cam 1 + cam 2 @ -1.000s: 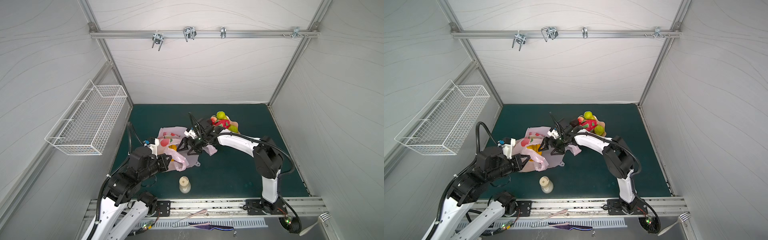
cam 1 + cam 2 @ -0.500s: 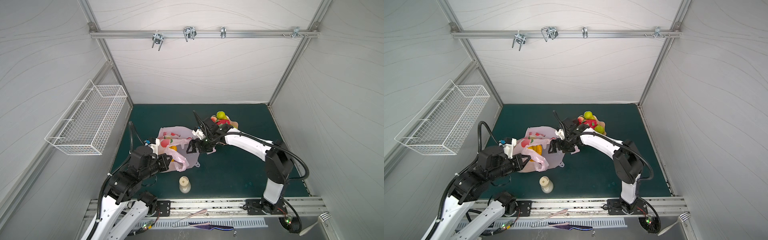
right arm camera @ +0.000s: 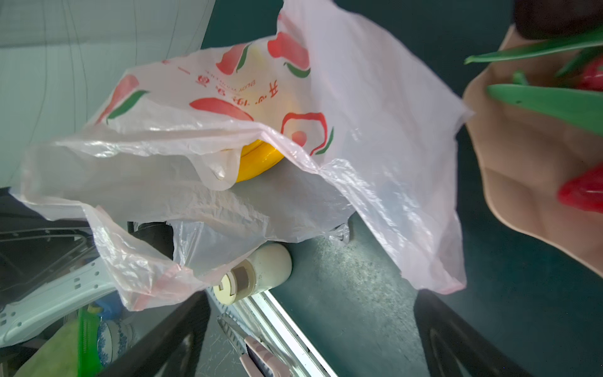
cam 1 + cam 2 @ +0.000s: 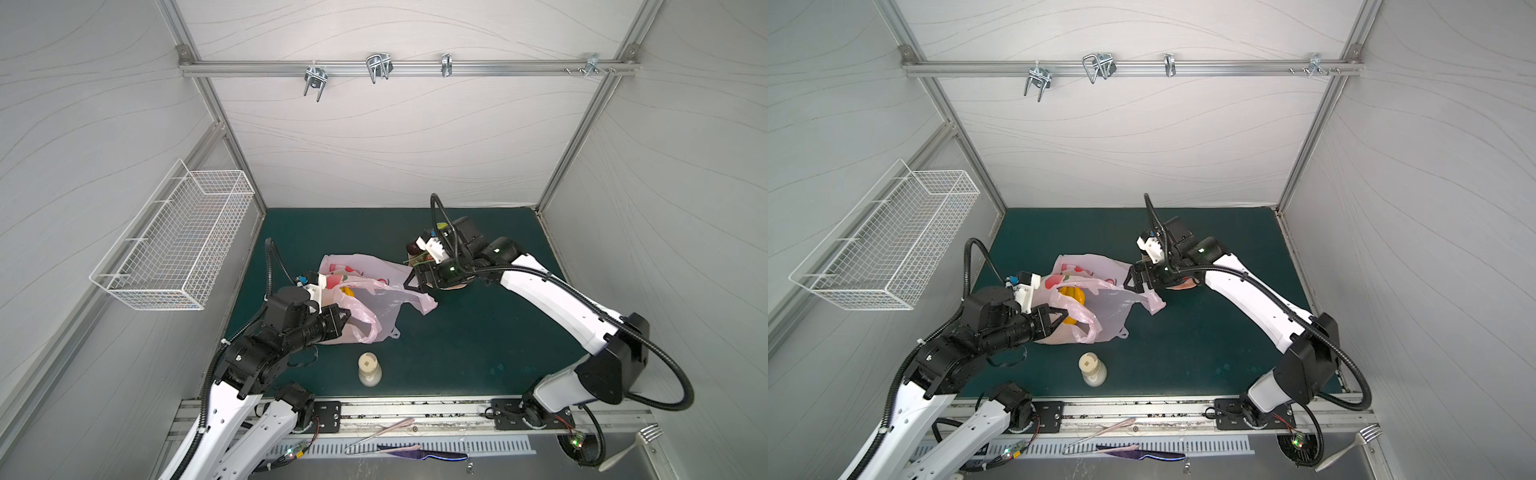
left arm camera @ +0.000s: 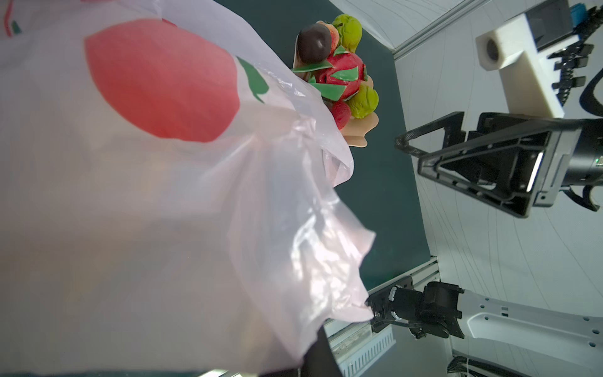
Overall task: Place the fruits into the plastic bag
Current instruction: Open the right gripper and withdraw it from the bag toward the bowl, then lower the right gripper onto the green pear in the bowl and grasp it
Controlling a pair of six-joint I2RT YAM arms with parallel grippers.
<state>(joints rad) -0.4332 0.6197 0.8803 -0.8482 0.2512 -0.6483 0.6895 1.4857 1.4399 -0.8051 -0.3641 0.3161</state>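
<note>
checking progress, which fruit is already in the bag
The yellow banana: it lies inside the pink bag, while the other fruits sit on the peach dish.

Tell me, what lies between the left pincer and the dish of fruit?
The pink bag, with a banana inside, lies spread between the left pincer, shut on its rim, and the dish. Both top views show this.

Bright, soft, even light all round, with hardly a shadow.

The white walls threw the light back, and only faint shadows lay on the green mat under the arms. The wide lenses stretched things toward the edges. Close up, the plastic bag was a milky blur with white glare on its creases, and the peach dish sat out of focus.
</note>
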